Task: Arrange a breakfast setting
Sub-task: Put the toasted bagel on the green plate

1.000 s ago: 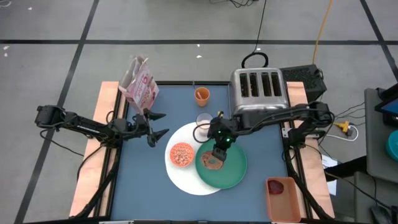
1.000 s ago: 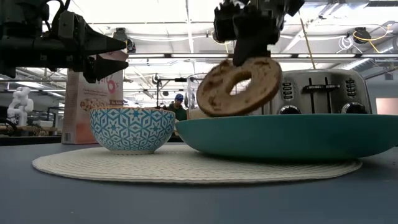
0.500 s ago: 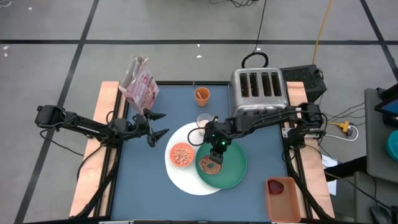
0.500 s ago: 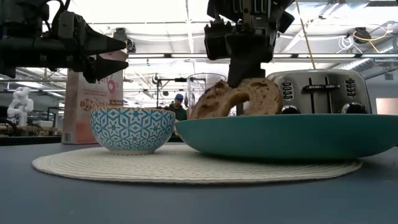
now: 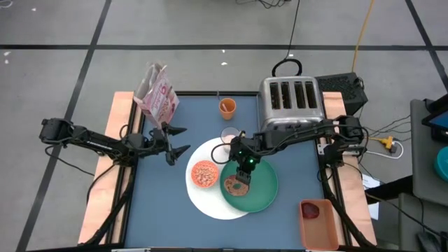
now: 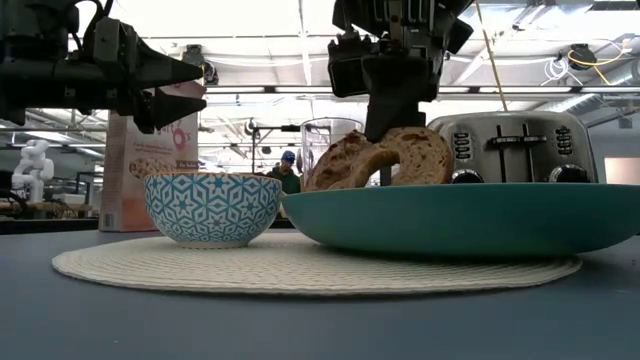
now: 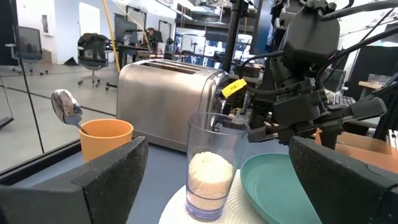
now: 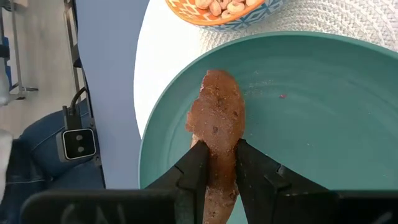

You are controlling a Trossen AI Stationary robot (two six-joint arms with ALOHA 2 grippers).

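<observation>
While clamped edge-on in the right gripper [image 8: 216,163], the brown bagel [image 8: 216,124] is held tilted over the green round plate [image 8: 323,99].

Bagel's lower edge is seen at plate level, contact uncertain. Green round plate is set overlapping the large white round placemat [image 5: 203,199], beside the small cereal bowl [image 6: 212,208]. Clear glass [image 7: 211,165] and orange cup [image 7: 106,138] are noted behind, near the toaster [image 5: 290,101]. Left gripper [image 5: 176,140] is held above the bench [image 5: 161,210], jaws wide apart, nothing held.

My two arms are black and jointed, draped with dark cables, my right end effector [image 5: 245,168] shows a green light, and a yellow tag sits near its wrist.
</observation>
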